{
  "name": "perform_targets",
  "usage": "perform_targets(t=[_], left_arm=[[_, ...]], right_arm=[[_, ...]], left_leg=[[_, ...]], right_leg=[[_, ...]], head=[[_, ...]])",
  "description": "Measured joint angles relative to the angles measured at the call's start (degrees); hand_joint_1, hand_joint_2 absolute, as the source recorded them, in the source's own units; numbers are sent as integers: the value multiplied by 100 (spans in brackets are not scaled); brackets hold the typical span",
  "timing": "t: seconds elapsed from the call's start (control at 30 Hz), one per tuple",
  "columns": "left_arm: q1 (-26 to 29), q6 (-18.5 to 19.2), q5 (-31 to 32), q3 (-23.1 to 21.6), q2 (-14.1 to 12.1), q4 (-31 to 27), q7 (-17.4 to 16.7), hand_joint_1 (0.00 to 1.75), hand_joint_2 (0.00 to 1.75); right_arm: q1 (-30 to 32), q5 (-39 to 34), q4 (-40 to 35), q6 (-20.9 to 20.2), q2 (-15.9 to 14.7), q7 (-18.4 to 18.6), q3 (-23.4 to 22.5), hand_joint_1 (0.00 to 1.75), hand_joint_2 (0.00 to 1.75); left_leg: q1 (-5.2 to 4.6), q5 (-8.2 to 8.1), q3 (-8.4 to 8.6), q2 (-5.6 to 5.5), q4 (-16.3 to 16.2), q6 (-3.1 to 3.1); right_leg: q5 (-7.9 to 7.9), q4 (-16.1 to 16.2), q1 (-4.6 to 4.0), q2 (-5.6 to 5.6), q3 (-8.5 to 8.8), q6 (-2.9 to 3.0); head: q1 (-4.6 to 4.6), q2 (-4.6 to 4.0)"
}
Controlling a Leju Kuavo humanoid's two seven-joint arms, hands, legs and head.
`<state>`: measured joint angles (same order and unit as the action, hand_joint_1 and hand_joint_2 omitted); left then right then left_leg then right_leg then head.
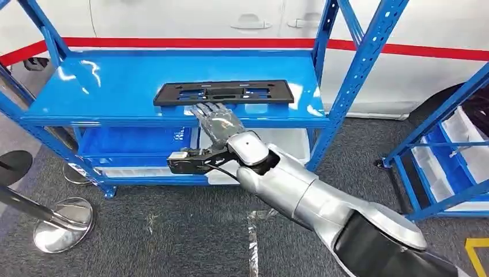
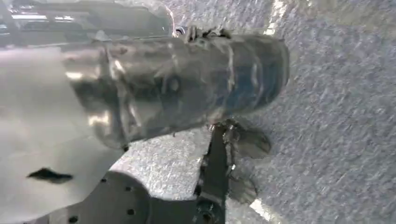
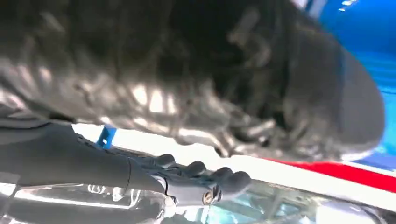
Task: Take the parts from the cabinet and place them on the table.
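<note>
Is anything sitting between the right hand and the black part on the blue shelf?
Nothing visible does. In the head view the right hand reaches the near edge of the black part lying flat on the top shelf, with its fingers at or over that edge. It does not grip yet.

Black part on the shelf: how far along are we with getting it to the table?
Nothing looks delivered yet. The black part lies flat on the blue shelf. The right hand is at its near edge; the fingers do not grip it yet. Lifting and carrying to the table remain.
</note>
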<state>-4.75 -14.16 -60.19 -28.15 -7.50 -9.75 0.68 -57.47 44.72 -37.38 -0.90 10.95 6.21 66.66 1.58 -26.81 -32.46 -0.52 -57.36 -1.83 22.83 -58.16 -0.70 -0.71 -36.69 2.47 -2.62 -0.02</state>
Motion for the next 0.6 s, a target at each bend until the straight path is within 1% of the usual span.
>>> perform_targets(t=[0.03, 0.07, 0.1, 0.13, 0.17, 0.2, 0.23, 0.27, 0.3, 0.33, 0.37, 0.4, 0.47, 0.5, 0.53, 0.57, 0.6], left_arm=[[7, 9, 0, 0, 2, 0, 2, 0, 0], [2, 7, -2, 0, 2, 0, 0, 0, 0], [-9, 7, -4, -2, 2, 0, 2, 0, 0], [-21, -2, -13, -2, 0, 0, 2, 0, 0], [-18, -4, -20, -2, 0, 0, 0, 0, 0], [-6, -4, -24, -2, 0, 0, 0, 0, 0], [9, -4, -24, -2, 2, 0, 0, 0, 0], [16, -2, -33, -4, 2, 0, 0, 0, 0], [16, -4, -44, -4, 2, 0, 0, 0, 0], [15, -2, -46, -4, -11, 0, 0, 0, 0], [6, -2, -50, -4, -11, 0, 0, 0, 0], [-3, -2, -55, -4, -13, 0, 0, 0, 0], [-6, -4, -59, -7, -9, 0, -7, 0, 0], [-3, -4, -63, -7, -7, 0, -9, 0, 0], [-5, -4, -63, -7, 11, -2, -13, 0, 0], [6, -7, -66, -7, 11, -2, -13, 0, 0], [6, -9, -68, -7, 11, -2, -13, 0, 0]], right_arm=[[3, -13, 0, 0, 9, 4, 0, 0, 0], [-9, -17, 0, -2, 11, 9, 0, 0, 0], [-17, -24, 4, -9, 18, 11, 0, 0, 175], [-10, -31, 15, -24, 22, 11, 0, 0, 175], [5, -33, 26, -55, 24, 11, 2, 0, 175], [19, -33, 35, -61, 26, 9, 2, 0, 175], [25, -33, 44, -70, 31, 9, 2, 0, 175], [25, -31, 48, -63, 39, 2, 2, 0, 175], [24, -31, 48, -53, 44, -2, 2, 0, 175], [23, -20, 48, -39, 52, -4, 0, 0, 175], [21, 0, 48, -13, 55, -6, 0, 0, 175], [13, 20, 48, 2, 55, -5, 2, 0, 175], [16, 39, 48, 11, 55, -4, 2, 0, 175], [13, 46, 44, 11, 55, -4, 2, 0, 175], [12, 48, 44, 11, 55, -4, 0, 0, 175], [4, 52, 46, 9, 52, -2, 0, 0, 175], [-6, 55, 46, 11, 52, 2, 0, 0, 175]], left_leg=[[17, -45, -7, 28, -40, -18], [11, -132, -75, 30, -234, -33], [9, -323, -299, 26, -657, -49], [9, -490, -553, 27, -1106, -62], [9, -598, -822, 27, -1535, -73], [9, -569, -971, 27, -1710, -78], [9, -416, -990, 28, -1623, -75], [9, -163, -880, 28, -1298, -67], [9, 133, -675, 31, -802, -52], [8, 375, -457, 37, -312, -33], [-11, 307, -371, 37, -140, -4], [-45, 287, -319, 21, -38, 38], [-59, 269, -334, 9, -68, 101], [-32, 280, -316, 9, -49, 133], [-2, 293, -274, 13, -7, 160], [8, 279, -246, 17, -2, 183], [14, 269, -239, 20, -2, 206]], right_leg=[[-11, 71, 38, 13, 84, 11], [-1, 96, 37, 21, 132, 27], [14, 100, 34, 30, 156, 50], [27, 100, 20, 41, 170, 67], [44, 97, 9, 42, 180, 82], [62, 88, 4, 41, 187, 91], [82, 73, 4, 29, 198, 89], [107, 54, 4, 13, 213, 84], [135, 36, 5, 3, 238, 71], [166, 18, 5, -2, 259, 46], [195, -7, -18, -1, 250, 16], [219, -50, -41, -9, 225, -16], [224, -16, -29, 3, 234, -58], [237, -22, -39, 8, 246, -81], [273, -44, -75, 9, 251, -131], [386, -206, -48, 18, 189, -177], [572, -569, -30, 19, 12, -213]], head=[[-4, -2], [-33, -2], [-48, -2], [-48, -2], [-48, -2], [-46, -2], [-48, 0], [-50, -2], [-48, -2], [-50, -2], [-46, -2], [-37, 0], [-46, 0], [-35, -2], [-44, 0], [-9, -2], [20, -2]])
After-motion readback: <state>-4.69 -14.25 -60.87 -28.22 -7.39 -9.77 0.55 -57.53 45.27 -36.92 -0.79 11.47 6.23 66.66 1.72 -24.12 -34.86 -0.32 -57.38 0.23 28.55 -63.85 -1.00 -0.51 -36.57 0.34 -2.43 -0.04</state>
